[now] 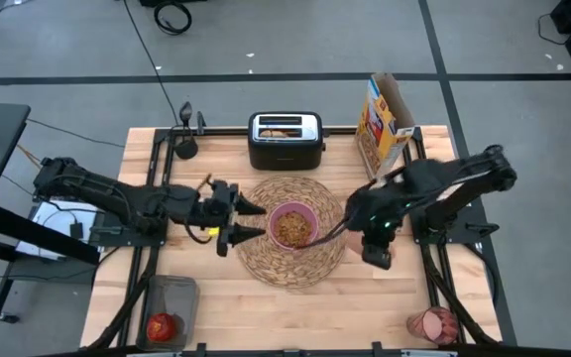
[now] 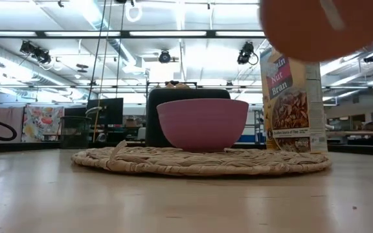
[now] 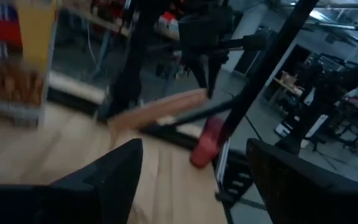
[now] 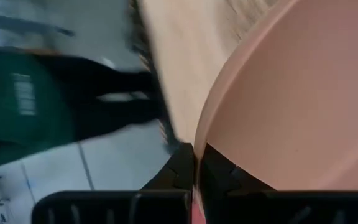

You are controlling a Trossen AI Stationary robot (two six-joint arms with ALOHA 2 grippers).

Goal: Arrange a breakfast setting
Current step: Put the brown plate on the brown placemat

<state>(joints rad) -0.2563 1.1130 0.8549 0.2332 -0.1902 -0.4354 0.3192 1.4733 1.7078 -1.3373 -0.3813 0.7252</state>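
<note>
Okay, right gripper (image 4: pixel 194 168) is pinching the plate (image 4: pixel 303 112) rim, jaws closed; keep it level approaching the placemat (image 1: pixel 290 233). Left gripper (image 1: pixel 251 220) is moving, jaws wide.

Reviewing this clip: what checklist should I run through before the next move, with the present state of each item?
1. Right gripper jaws shut on the salmon-brown plate rim: ok.
2. Left gripper jaws open and empty, at the placemat left edge: ok.
3. Pink bowl sits on the placemat: ok.
4. Plate set down: not ok, held off the table.
5. Spoon located: cannot tell, not seen.
6. Apple at the setting: not ok, near the table's front left corner.
</note>
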